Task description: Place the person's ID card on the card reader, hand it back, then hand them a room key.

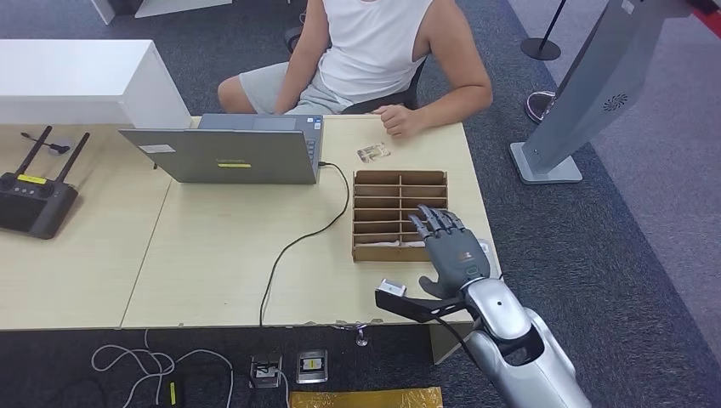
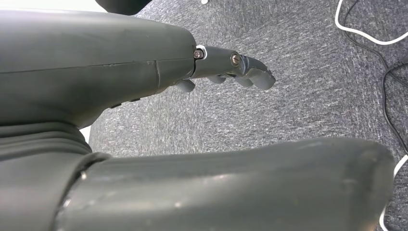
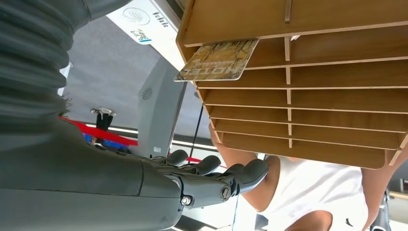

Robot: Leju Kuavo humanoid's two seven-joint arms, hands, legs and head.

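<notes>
Your left hand [image 2: 231,67] hangs over carpet, fingers loosely extended, holding nothing. The ID card [image 1: 372,152] lies beside the person's hand [image 1: 400,119]. Your right hand [image 1: 451,246] hovers flat and empty over the wooden rack [image 1: 398,183], hiding its near corner; a room key [image 3: 219,60] pokes from one slot.
</notes>
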